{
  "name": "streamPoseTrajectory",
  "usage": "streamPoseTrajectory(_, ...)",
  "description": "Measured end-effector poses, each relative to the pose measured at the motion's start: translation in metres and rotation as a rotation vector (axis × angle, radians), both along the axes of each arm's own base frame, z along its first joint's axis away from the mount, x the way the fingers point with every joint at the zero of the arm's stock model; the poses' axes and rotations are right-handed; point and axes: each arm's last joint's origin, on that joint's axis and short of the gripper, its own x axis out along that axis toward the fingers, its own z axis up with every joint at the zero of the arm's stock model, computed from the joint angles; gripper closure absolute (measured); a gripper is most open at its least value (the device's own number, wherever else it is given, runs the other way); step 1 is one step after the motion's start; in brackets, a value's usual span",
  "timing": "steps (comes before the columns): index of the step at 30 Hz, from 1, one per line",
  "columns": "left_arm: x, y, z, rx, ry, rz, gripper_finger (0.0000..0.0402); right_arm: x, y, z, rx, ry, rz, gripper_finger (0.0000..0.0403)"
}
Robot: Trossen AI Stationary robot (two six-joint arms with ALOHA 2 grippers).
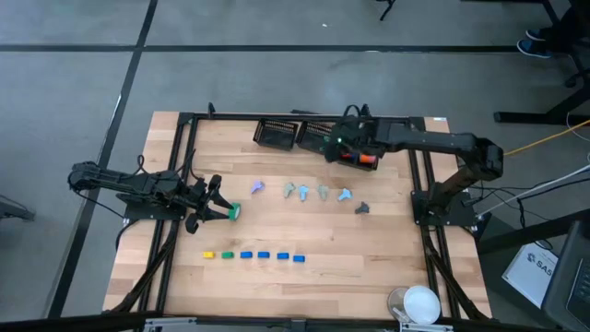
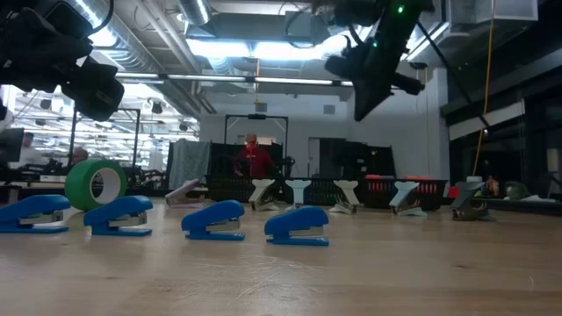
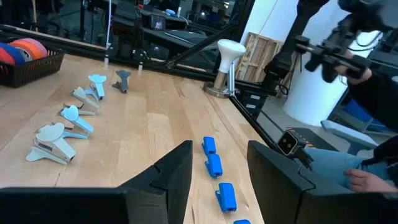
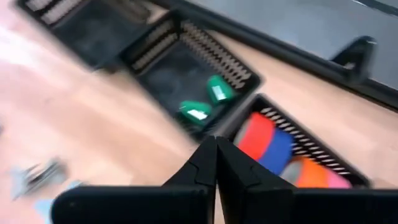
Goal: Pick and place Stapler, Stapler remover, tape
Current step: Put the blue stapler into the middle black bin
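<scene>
Pale wooden table, workshop beyond.
- Green tape roll: on edge on the table, just off the left claw, which is released and empty.
- Right claw: clenched, empty, over black mesh baskets.
- Risk: a nudged roll wheels away.
- Obstacles: pastel staple removers lie between roll and baskets; small blue staplers nearby.

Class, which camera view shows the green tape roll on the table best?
The low view: the green tape roll stands upright, hole showing. The high view gives only a small green patch; neither wrist view shows it.
</scene>
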Motion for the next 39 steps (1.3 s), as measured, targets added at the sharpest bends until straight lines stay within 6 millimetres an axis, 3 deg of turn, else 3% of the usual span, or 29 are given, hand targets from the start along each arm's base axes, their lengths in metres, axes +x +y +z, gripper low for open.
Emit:
streamPoseTrajectory(8, 0.000, 0.000, 0.000, 0.000, 0.000, 0.000, 0.0251, 0.015, 0.056, 0.002, 0.001, -0.065, 0.167, 0.0395)
streamPoseTrajectory(14, 0.000, 0.000, 0.000, 0.000, 0.000, 0.000, 0.0251, 0.034, 0.090, 0.015, -0.009, -0.304, 0.263, 0.0395)
streamPoseTrajectory(19, 0.000, 0.000, 0.000, 0.000, 0.001, 0.000, 0.0251, 0.047, 0.114, 0.031, -0.060, -0.494, 0.386, 0.0395)
streamPoseTrajectory(25, 0.000, 0.000, 0.000, 0.000, 0.000, 0.000, 0.0251, 0.049, 0.133, 0.039, -0.107, -0.554, 0.491, 0.0395)
streamPoseTrajectory(33, 0.000, 0.000, 0.000, 0.000, 0.001, 0.000, 0.0251, 0.061, 0.147, 0.024, -0.073, -0.536, 0.578, 0.0395)
streamPoseTrajectory(39, 0.000, 0.000, 0.000, 0.000, 0.001, 0.000, 0.0251, 0.076, 0.152, -0.005, -0.044, -0.441, 0.696, 0.0395)
